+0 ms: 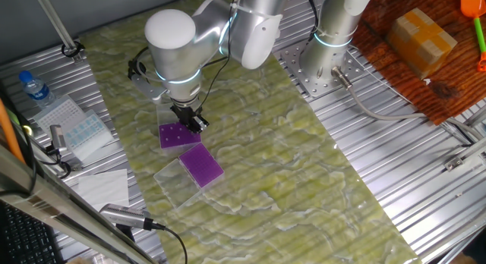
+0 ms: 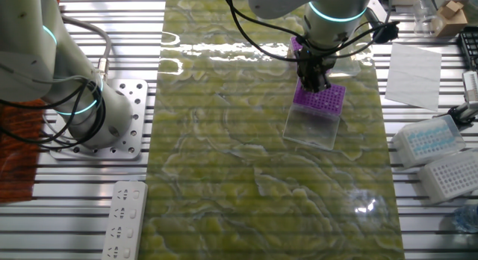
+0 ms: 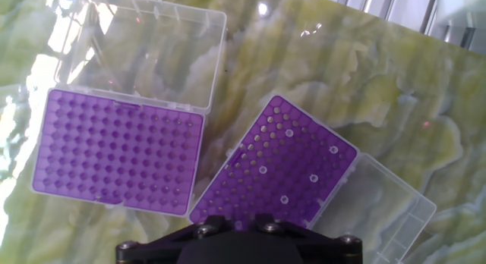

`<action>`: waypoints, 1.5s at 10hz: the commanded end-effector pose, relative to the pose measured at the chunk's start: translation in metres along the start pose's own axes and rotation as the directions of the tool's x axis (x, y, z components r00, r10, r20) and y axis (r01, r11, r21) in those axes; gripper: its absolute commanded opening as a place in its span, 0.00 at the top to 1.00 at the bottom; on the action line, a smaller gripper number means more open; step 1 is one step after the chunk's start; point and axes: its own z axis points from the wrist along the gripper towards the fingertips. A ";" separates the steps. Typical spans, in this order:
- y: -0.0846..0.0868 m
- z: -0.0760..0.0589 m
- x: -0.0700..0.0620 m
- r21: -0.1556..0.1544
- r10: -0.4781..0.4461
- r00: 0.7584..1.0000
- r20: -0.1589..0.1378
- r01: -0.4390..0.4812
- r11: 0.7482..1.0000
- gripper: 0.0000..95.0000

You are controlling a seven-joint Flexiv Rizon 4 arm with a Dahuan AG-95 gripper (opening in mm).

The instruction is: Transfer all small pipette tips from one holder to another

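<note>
One fixed view: gripper [image 1: 196, 122] hangs low over the rear purple tip rack [image 1: 176, 135]; a second purple rack [image 1: 202, 165] lies just in front on the green marbled mat [image 1: 288, 173]. Both have clear hinged lids folded flat. Finger spacing is too small to read here.

The other fixed view: the arm stands over one rack [image 2: 321, 97]; its clear lid [image 2: 311, 128] lies toward the camera. I cannot tell whether the fingers are apart or together.

Hand view: the fingertips are out of frame, only the black hand body shows. The right-hand rack [image 3: 277, 167] holds the small pipette tips [image 3: 313, 177], about five pale rings scattered among dark round holes. The left-hand rack [image 3: 120, 153] looks empty, a glossy regular grid.

Judgement: this is the approach to a pick, with all visible tips still untransferred. The next move needs exact centring over one tip.
</note>
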 end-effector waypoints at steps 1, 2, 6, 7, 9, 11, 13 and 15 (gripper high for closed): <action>0.000 -0.001 0.001 0.000 -0.006 1.000 -0.002 0.006 1.000 0.80; 0.000 -0.001 0.001 0.001 -0.006 1.000 -0.002 0.006 1.000 0.80; 0.000 0.001 0.001 0.002 -0.006 1.000 -0.001 0.006 1.000 0.80; 0.000 0.001 0.000 0.003 -0.004 1.000 -0.001 0.004 1.000 0.80; 0.000 0.002 0.000 0.003 -0.004 1.000 -0.001 0.004 1.000 1.00; 0.000 0.002 0.000 0.003 -0.005 1.000 -0.001 0.005 1.000 1.00; 0.000 0.002 0.000 0.004 -0.005 1.000 -0.001 0.005 1.000 1.00; 0.000 0.002 0.001 0.004 -0.006 1.000 0.000 0.006 1.000 1.00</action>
